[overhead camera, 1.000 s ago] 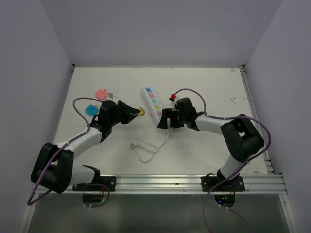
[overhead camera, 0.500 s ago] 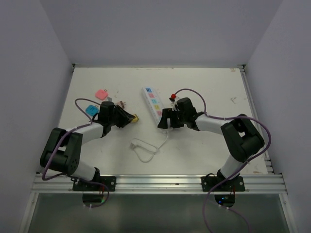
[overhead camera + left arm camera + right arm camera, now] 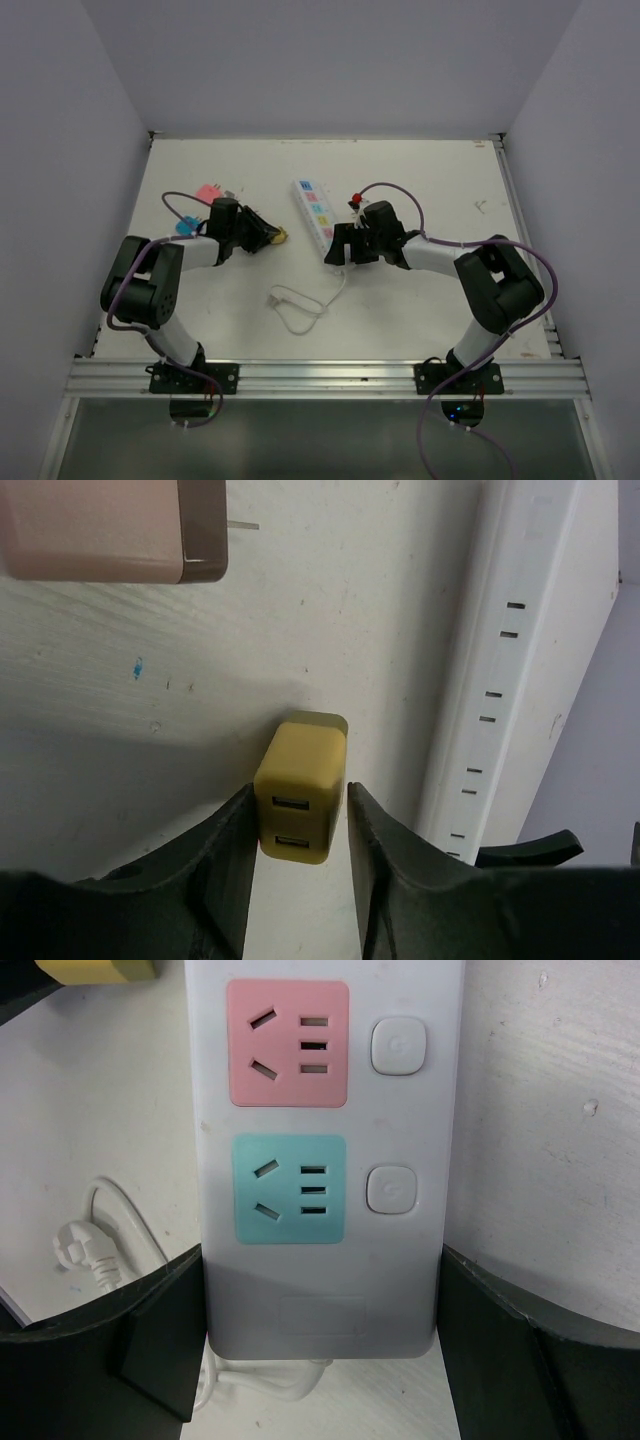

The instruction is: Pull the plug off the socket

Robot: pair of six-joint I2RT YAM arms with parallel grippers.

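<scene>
Socket (image 3: 313,212) is being shown as a long white rectangular strip lying at an angle near the middle of the worktop (image 3: 430,170), with a row of pastel outlet faces along its length. In the right wrist view a pink face (image 3: 288,1043) and a teal face (image 3: 290,1189) are being seen, each paired with a rounded white button. A thin white cord (image 3: 300,305) is being seen running from the near end of the socket and lying in a loop on the worktop.

The near end of the socket is being gripped by the right end effector (image 3: 338,245). Its dark fingers (image 3: 150,1340) are being pressed against the two long sides, so it is being held open only as wide as the strip.

The plug (image 3: 300,790), a small yellow block with two slots in its near face, is being seen apart from the socket, just to the socket's left. It is being let go by the left end effector (image 3: 268,235), whose fingers are opening, with a gap beside the right finger. Whether the plug is being rested on the worktop cannot be told.

A pink adapter (image 3: 208,193) and a blue adapter (image 3: 186,226) are being seen lying farther left, the blue one partly hidden by the left arm.
</scene>
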